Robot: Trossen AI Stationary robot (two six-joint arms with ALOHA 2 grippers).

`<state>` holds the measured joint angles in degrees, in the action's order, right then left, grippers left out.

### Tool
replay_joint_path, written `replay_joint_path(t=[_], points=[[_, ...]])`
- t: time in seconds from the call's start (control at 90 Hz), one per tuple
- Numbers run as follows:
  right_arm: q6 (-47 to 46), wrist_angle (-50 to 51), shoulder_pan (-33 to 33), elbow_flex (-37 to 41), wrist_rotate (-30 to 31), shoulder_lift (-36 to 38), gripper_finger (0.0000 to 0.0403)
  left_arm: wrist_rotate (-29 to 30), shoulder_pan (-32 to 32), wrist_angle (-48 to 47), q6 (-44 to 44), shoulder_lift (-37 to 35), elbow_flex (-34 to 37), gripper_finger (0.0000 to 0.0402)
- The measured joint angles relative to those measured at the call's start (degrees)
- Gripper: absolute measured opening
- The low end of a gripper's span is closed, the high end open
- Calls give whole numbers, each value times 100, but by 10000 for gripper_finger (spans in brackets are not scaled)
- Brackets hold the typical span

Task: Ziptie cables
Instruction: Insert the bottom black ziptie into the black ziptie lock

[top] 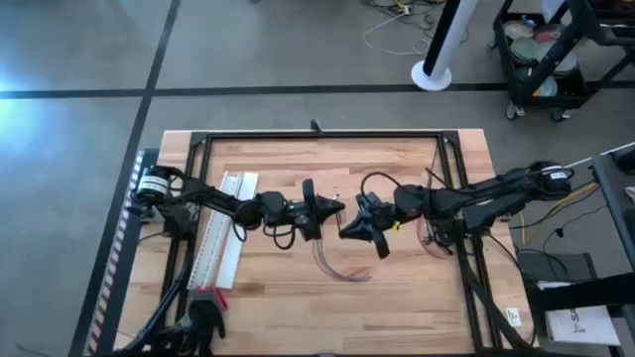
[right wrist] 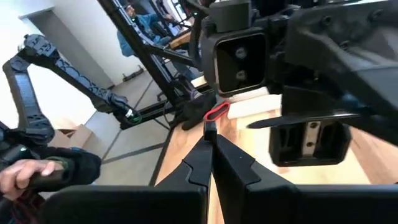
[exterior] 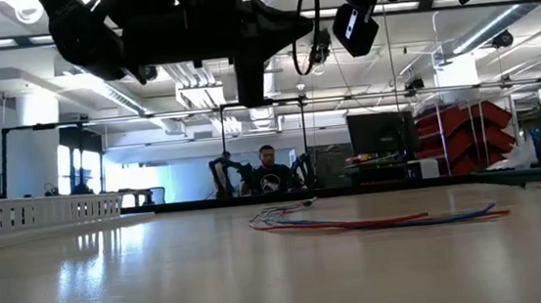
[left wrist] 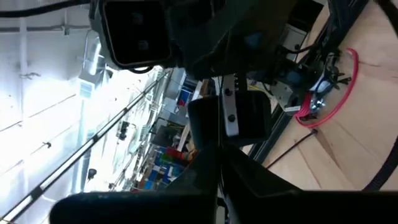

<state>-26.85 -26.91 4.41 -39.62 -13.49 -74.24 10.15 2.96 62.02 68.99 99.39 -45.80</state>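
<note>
Nearest the low camera, bare tabletop (exterior: pixel 165 288); beyond it the cables (exterior: pixel 375 221) lie loose, unbundled, below both raised end effectors; tying looks not yet begun. The right end effector (right wrist: pixel 210 146) is pinched closed on nothing visible; the left end effector (top: pixel 332 210), facing it, I cannot tell. The high and low views show the cables' (top: pixel 337 266) curve.

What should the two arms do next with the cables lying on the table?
Probably lower one gripper to the cables. In the high view the left gripper and right gripper meet above the table, while in the low view the cables lie flat, loose and untouched.
</note>
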Motion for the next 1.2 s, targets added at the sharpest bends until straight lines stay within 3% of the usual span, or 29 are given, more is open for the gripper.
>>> replay_joint_path(t=[1.2], points=[[354,27,-104,1,-309,107,0,136,143,-144,-216,-28,-142,0]])
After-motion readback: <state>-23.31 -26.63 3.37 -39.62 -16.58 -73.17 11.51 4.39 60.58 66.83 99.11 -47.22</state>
